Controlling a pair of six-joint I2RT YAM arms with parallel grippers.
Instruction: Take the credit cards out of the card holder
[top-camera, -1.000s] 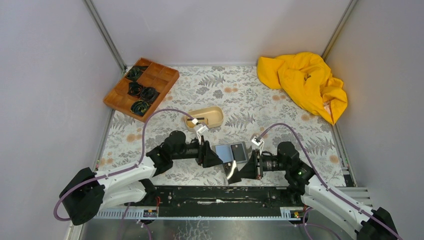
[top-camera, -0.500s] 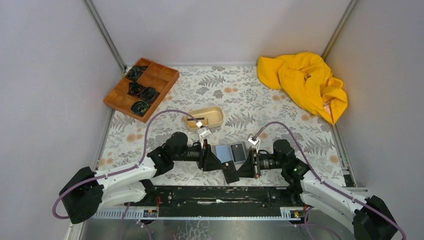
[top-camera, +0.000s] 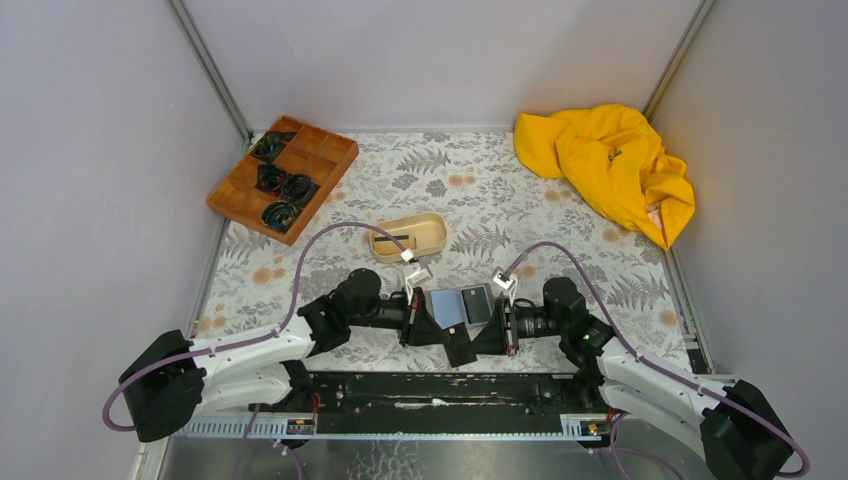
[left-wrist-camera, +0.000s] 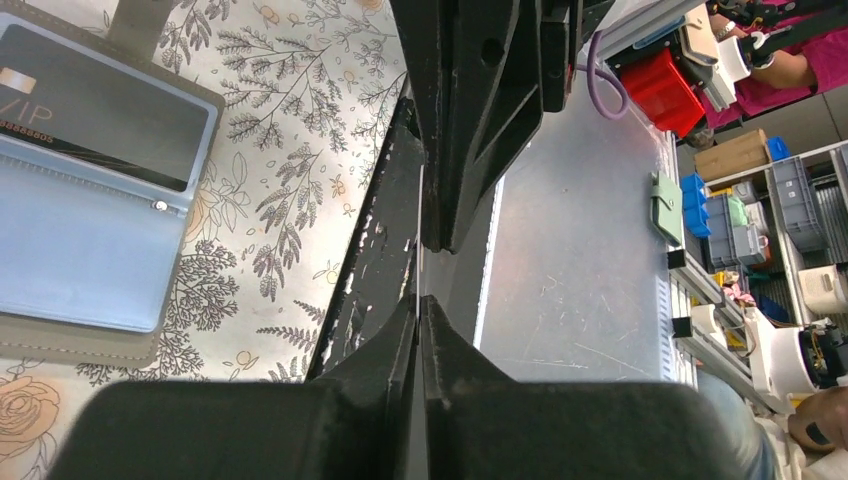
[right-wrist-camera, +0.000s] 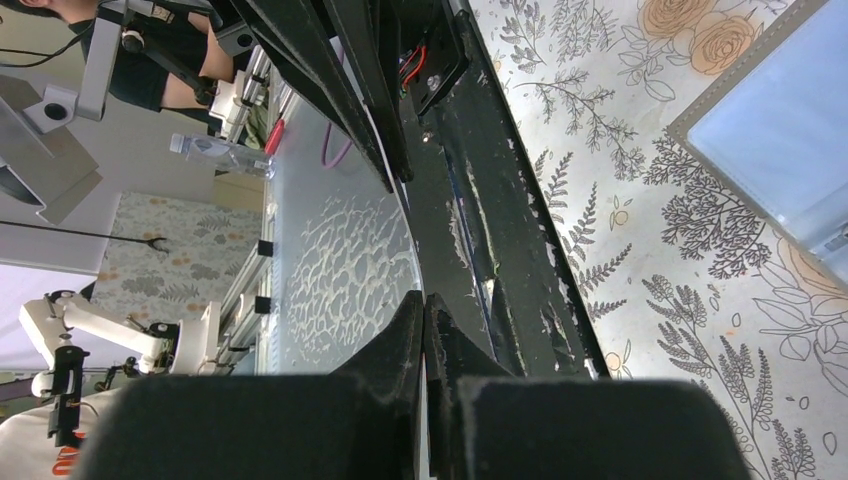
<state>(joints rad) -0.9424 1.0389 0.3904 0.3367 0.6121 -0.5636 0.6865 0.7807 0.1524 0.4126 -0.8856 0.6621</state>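
Top external view — one credit card (top-camera: 462, 354) out, clamped edge-on by left gripper (top-camera: 447, 338) and right gripper (top-camera: 478, 342) at 6 o'clock of open card holder (top-camera: 447, 306) — grey card (top-camera: 478, 303) still pocketed.

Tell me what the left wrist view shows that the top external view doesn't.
Left wrist only: the VIP lettering on the grey card in the card holder, plus storage shelves beyond the table. Top external only: the brown compartment tray, beige tray and yellow cloth. Both: the holder lying open on the floral cover, with both pairs of jaws apparently shut on a second card beside it.
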